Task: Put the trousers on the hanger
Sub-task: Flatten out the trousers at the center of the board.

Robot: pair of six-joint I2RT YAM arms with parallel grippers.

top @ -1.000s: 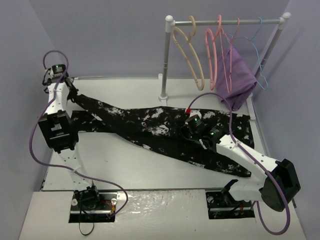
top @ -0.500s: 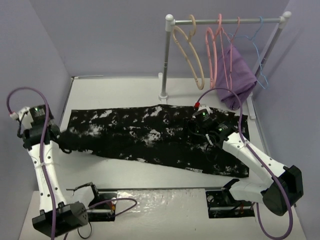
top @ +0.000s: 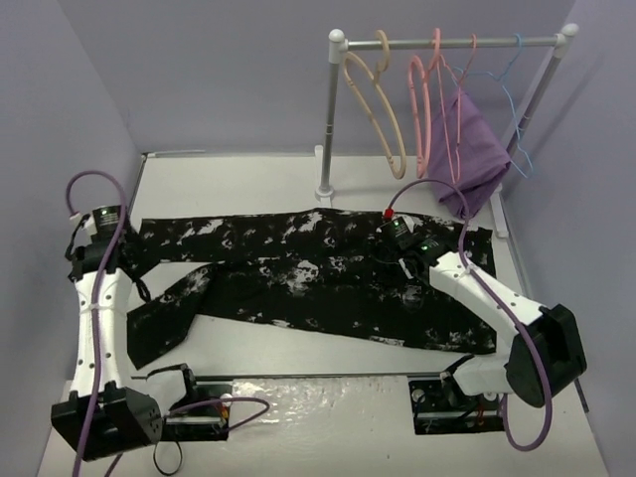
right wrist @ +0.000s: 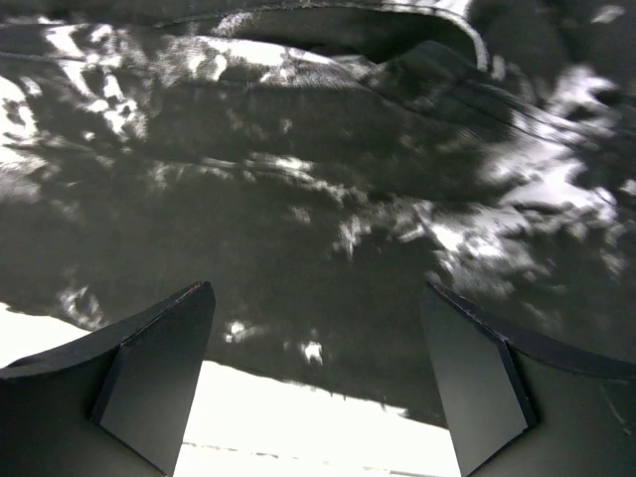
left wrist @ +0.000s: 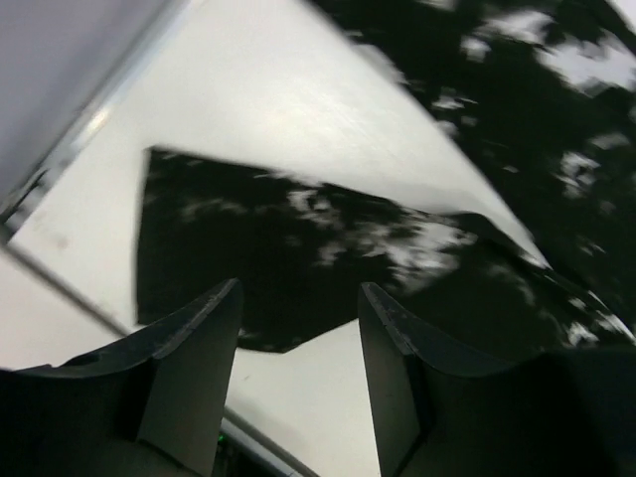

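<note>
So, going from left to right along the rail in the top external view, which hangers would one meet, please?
beige hanger → thick pink hanger → thin pink hanger → blue hanger

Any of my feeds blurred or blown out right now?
Left wrist: motion-smeared, the trousers' speckles streak. Right wrist: fabric fairly sharp, but the table strip below is blown out white. Top external: sharp, evenly lit, mild sheen along the near edge.
</note>
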